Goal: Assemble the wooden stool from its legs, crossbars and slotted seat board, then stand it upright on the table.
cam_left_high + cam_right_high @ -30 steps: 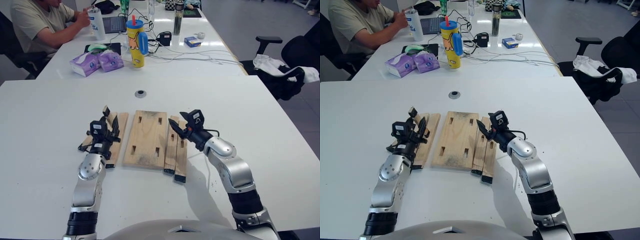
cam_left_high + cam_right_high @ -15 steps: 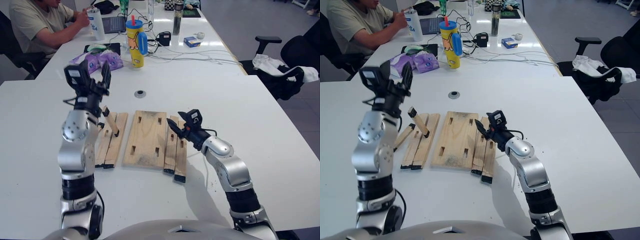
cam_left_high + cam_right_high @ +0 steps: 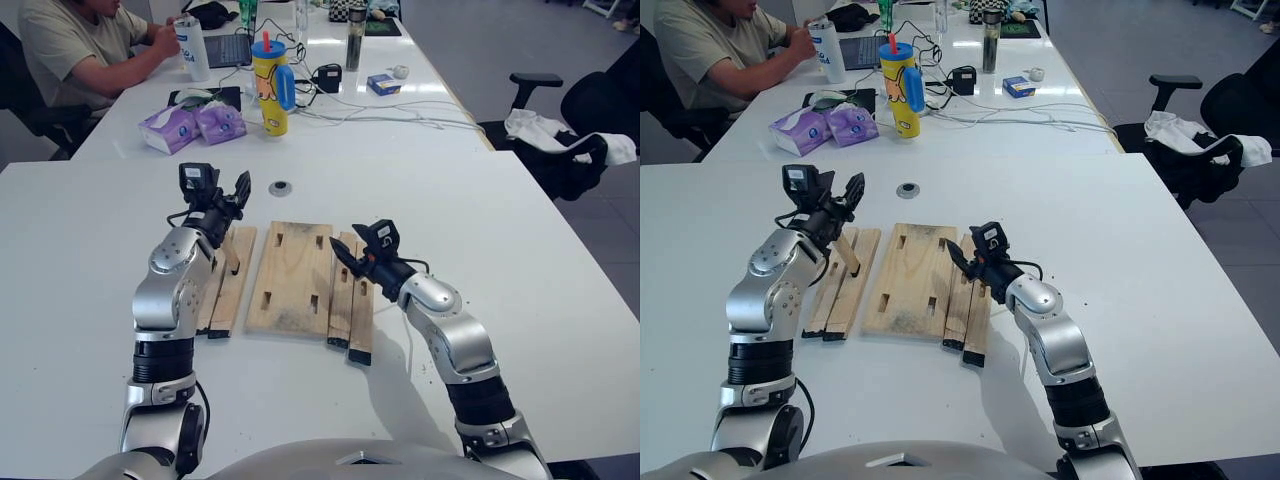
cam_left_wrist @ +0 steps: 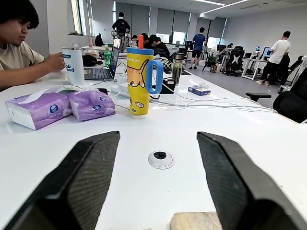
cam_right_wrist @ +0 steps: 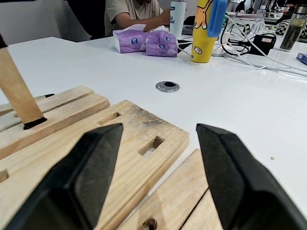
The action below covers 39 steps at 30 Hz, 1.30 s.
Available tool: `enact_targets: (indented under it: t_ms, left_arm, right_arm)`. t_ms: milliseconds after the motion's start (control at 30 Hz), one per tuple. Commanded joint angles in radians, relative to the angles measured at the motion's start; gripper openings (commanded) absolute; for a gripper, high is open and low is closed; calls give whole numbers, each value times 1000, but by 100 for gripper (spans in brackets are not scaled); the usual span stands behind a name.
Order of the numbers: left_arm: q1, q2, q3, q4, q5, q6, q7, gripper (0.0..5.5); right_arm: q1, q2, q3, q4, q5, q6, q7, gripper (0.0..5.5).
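Left arm: it's partway back down! Half a second ago it was swinging high above the table (image 3: 520,230). Now the left gripper (image 3: 228,190) hangs in the air just past the far ends of the left pair of planks (image 3: 225,290), near the round grommet (image 3: 281,187).
Left fingers: spread wide, with nothing between them.
Short stick: released and standing on its own. The short stick (image 3: 847,254) stays propped at a tilt on the left planks. Its dark lower end sits on the wood and its upper end leans away from us and to the left. We cannot tell whether it is seated in a hole.
Right arm: it barely budges. The right gripper (image 3: 350,258) hovers low over the far end of the right pair of planks (image 3: 352,305), just beside the board's edge.
Right fingers: spread too, gripping nothing.
Seat board: the seat board (image 3: 295,275) lies flat on the table between the two pairs of planks. Its slots face up and all four are vacant.
Long axis: the board runs from us toward the far side of the table, its far end tipped slightly right. The planks lie roughly parallel on either side.
What it means: we judge the build as barely begun. Nothing is joined to the board yet, and both grippers are free for the next pick.
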Motion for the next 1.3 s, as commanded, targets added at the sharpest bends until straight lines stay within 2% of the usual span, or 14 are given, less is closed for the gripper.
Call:
enact_targets:
  t_ms: [33,233,433,567,667,767,1100,1300]
  left_arm:
    - [84,-7,-7,101,29,38,14,299]
    - [-10,-11,40,-33,-8,-100,-5,299]
    - [-109,-3,74,-136,-40,-93,18,299]
    - [3,-21,60,-76,-22,-41,36,299]
    - [129,-5,-53,27,52,46,25,299]
    - [184,0,-100,78,97,73,30,299]
    - [59,-2,16,-87,72,-67,67,299]
    - [44,-20,50,-232,51,-66,99,299]
  right_arm:
    - [-12,5,12,15,-10,-14,4,285]
    - [-13,9,5,23,-12,-25,1,285]
    - [-5,17,8,22,-18,-32,-10,285]
    - [4,22,14,13,-21,-30,-14,285]
    - [8,23,14,15,-22,-33,-14,285]
    - [3,24,13,19,-21,-30,-15,285]
    - [19,19,17,18,-19,-29,-8,285]
    - [-4,17,1,40,-14,-38,-3,285]
